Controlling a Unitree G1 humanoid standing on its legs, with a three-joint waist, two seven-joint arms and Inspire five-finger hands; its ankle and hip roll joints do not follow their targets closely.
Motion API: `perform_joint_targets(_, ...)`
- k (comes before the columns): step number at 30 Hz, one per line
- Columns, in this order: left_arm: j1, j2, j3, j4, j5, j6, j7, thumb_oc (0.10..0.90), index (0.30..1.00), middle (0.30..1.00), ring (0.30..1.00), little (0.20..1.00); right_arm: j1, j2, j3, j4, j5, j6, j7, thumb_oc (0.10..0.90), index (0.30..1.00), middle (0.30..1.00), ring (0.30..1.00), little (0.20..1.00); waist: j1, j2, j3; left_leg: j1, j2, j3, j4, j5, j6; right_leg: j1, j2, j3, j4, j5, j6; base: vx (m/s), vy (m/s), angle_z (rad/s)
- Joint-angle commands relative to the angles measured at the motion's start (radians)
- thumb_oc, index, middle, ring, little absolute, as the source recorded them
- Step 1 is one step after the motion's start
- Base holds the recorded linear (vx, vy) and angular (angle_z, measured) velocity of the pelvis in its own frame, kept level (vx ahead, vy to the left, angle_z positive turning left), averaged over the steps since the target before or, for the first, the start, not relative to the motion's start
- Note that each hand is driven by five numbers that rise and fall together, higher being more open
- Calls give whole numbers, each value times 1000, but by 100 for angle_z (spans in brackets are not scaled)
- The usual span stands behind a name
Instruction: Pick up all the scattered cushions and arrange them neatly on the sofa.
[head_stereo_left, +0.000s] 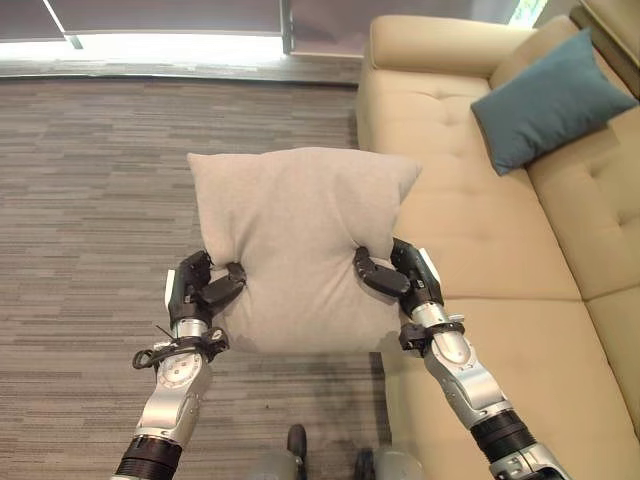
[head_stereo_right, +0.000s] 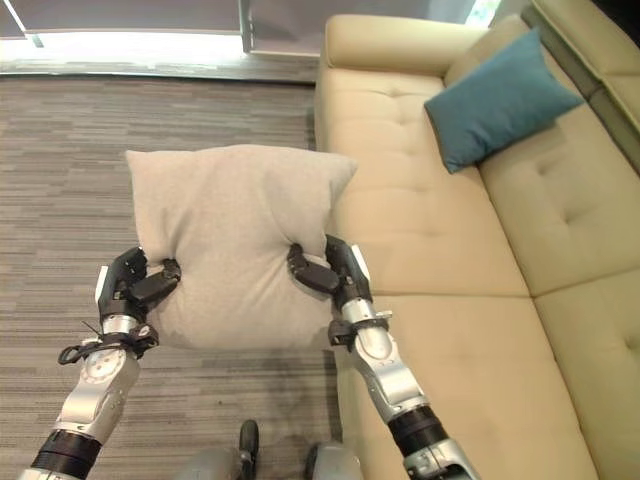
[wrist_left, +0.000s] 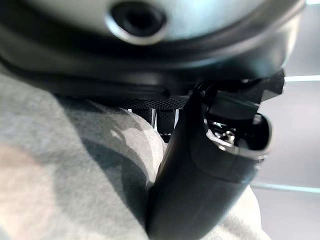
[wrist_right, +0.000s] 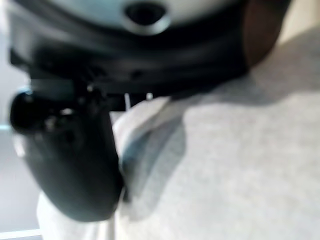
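Note:
A large light grey cushion (head_stereo_left: 295, 235) hangs in the air in front of me, over the carpet just left of the sofa's edge. My left hand (head_stereo_left: 200, 288) pinches its lower left side and my right hand (head_stereo_left: 392, 272) pinches its lower right side, each with the thumb pressed into the cloth. The grey cloth (wrist_left: 75, 170) lies under the left thumb (wrist_left: 200, 175), and the right thumb (wrist_right: 70, 165) presses the same cloth (wrist_right: 240, 165). A teal cushion (head_stereo_left: 550, 100) leans against the back of the beige sofa (head_stereo_left: 480, 230) at the far right.
The sofa's seat (head_stereo_right: 420, 230) runs along the right side, with its armrest (head_stereo_right: 395, 40) at the far end. Grey striped carpet (head_stereo_left: 90, 200) covers the floor on the left. A bright window strip (head_stereo_left: 150, 45) runs along the far wall.

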Motion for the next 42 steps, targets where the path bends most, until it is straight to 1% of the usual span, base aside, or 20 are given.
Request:
perform_joint_targets(1, -213, -71, -243, -180, 88, -135, -142, 400, 300, 300, 300, 300, -136, 119, 75, -133, 47, -158, 94, 400, 300, 300, 300, 300, -47, -31, -131, 124, -1, -45, 2, -144, -110, 41, 9, -111, -280, 181, 49, 477, 14, 51)
perform_joint_targets(5, -209, -77, -226, -178, 104, -138, -137, 400, 300, 300, 300, 300, -141, 149, 91, -111, 50, -160, 94, 400, 300, 300, 300, 300, -36, -24, -159, 202, 17, -4, 1, -202, -145, 74, 12, -382, -370, 175, 44, 456, -35, 17)
perform_joint_targets(6, -192, -79, -221, -188, 118, -130, -144, 400, 300, 300, 300, 300, -125, 134, 98, -108, 35, -161, 95, 400, 300, 300, 300, 300, -47, -32, -190, 204, 3, 20, 70, -187, -164, 123, 34, -396, -387, 145, -15, 459, -32, 2)
perform_joint_targets(7, -188, -80, -220, -190, 119, -129, -144, 400, 300, 300, 300, 300, -121, 134, 100, -109, 35, -161, 94, 400, 300, 300, 300, 300, -47, -31, -192, 202, 6, 21, 79, -193, -167, 125, 38, -396, -389, 141, -19, 489, -28, -19)
perform_joint_targets(8, -187, -88, -217, -189, 119, -134, -138, 400, 300, 300, 300, 300, -115, 133, 97, -109, 38, -162, 99, 400, 300, 300, 300, 300, -60, -25, -201, 177, 19, 33, 200, -113, -225, 145, 69, -371, -387, 137, -42, 439, -51, -26)
perform_joint_targets(9, -165, -78, -204, -194, 114, -138, -135, 400, 300, 300, 300, 300, -102, 117, 100, -119, 53, -165, 94, 400, 300, 300, 300, 300, -81, -20, -213, 114, 81, 85, 457, 62, -337, 190, 99, -336, -371, 126, -82, 496, -16, -35)
perform_joint_targets(10, -143, -71, -190, -206, 113, -137, -123, 400, 300, 300, 300, 300, -102, 112, 103, -122, 59, -169, 87, 400, 300, 300, 300, 300, -69, -36, -204, 41, 55, 88, 620, 137, -351, 218, 90, -311, -385, 137, -98, 324, -9, -38)
perform_joint_targets(12, -129, -65, -181, -211, 113, -137, -106, 400, 300, 300, 300, 300, -101, 101, 101, -128, 57, -173, 81, 400, 300, 300, 300, 300, -55, -49, -193, -30, 54, 79, 722, 134, -334, 246, 100, -253, -402, 135, -110, 194, -21, -137)
perform_joint_targets(13, -122, -67, -176, -214, 113, -135, -99, 400, 300, 300, 300, 300, -88, 94, 94, -145, 63, -167, 83, 400, 300, 300, 300, 300, -50, -60, -190, -70, 80, 92, 761, 97, -296, 266, 105, -220, -416, 135, -109, 470, 70, -172)
perform_joint_targets(14, -107, -71, -155, -215, 125, -129, -93, 400, 300, 300, 300, 300, -52, 70, 74, -184, 68, -167, 93, 400, 300, 300, 300, 300, -46, -59, -182, -135, 165, 103, 709, 7, -233, 317, 113, -143, -432, 112, -95, 465, 176, -175)
perform_joint_targets(17, -85, -66, -137, -220, 135, -138, -81, 400, 300, 300, 300, 300, -26, 58, 69, -202, 48, -167, 92, 400, 300, 300, 300, 300, -29, -59, -173, -138, 172, 48, 475, -57, -181, 343, 119, -20, -426, 97, -66, 356, 224, -200)
perform_joint_targets(18, -73, -60, -124, -213, 140, -154, -66, 400, 300, 300, 300, 300, -28, 49, 85, -202, 10, -165, 98, 400, 300, 300, 300, 300, -3, -24, -167, -145, 140, -157, 221, -6, -191, 356, 152, 118, -383, 78, -71, 529, 379, -211)
perform_joint_targets(20, -76, -48, -104, -201, 158, -175, -37, 400, 300, 300, 300, 300, -41, 34, 77, -199, -37, -171, 92, 400, 300, 300, 300, 300, 8, 8, -155, -175, 115, -296, 82, 118, -222, 390, 186, 229, -382, 66, -71, 348, 288, -242)
perform_joint_targets(23, -110, -47, -100, -161, 162, -187, -36, 400, 300, 300, 300, 300, -30, 7, 54, -220, -78, -171, 98, 400, 300, 300, 300, 300, -26, 51, -189, -77, 132, -254, -19, 101, -231, 390, 181, 301, -364, 52, -52, 148, 255, -210)
perform_joint_targets(28, -182, -37, -118, -126, 155, -199, -26, 400, 300, 300, 300, 300, 1, -10, 15, -243, -158, -149, 79, 400, 300, 300, 300, 300, -79, 64, -233, -19, 92, -137, -46, 65, -176, 357, 113, 402, -339, 74, 7, 183, 197, -134)
perform_joint_targets(31, -200, -37, -119, -127, 153, -202, -16, 400, 300, 300, 300, 300, -14, -8, 21, -256, -207, -147, 70, 400, 300, 300, 300, 300, -75, 83, -225, -7, 93, -58, -31, 30, -156, 315, 76, 378, -303, 76, 31, 24, 57, -99)
perform_joint_targets(32, -193, -37, -112, -137, 150, -206, -15, 400, 300, 300, 300, 300, -13, -8, 21, -258, -231, -147, 66, 400, 300, 300, 300, 300, -66, 96, -222, -6, 100, -13, -26, 18, -153, 299, 39, 306, -297, 80, 41, -7, 14, -126)
perform_joint_targets(33, -166, -38, -98, -152, 146, -206, -21, 400, 300, 300, 300, 300, -1, 0, 24, -263, -259, -146, 71, 400, 300, 300, 300, 300, -56, 116, -224, 3, 116, 57, -40, 14, -157, 287, -34, 137, -297, 94, 54, 8, -12, -159)
perform_joint_targets(37, -116, -47, -85, -185, 141, -210, -36, 400, 300, 300, 300, 300, -4, 12, 40, -241, -283, -144, 71, 400, 300, 300, 300, 300, -63, 139, -235, 46, 135, 152, -100, 14, -169, 258, -117, 5, -369, 183, 86, 77, -123, -108)
perform_joint_targets(42, -145, -52, -111, -156, 135, -215, -42, 400, 300, 300, 300, 300, -24, -4, 44, -230, -310, -143, 55, 400, 300, 300, 300, 300, -88, 146, -226, 92, 167, 189, -123, 9, -189, 190, -123, -4, -433, 234, 112, 192, -257, -58)
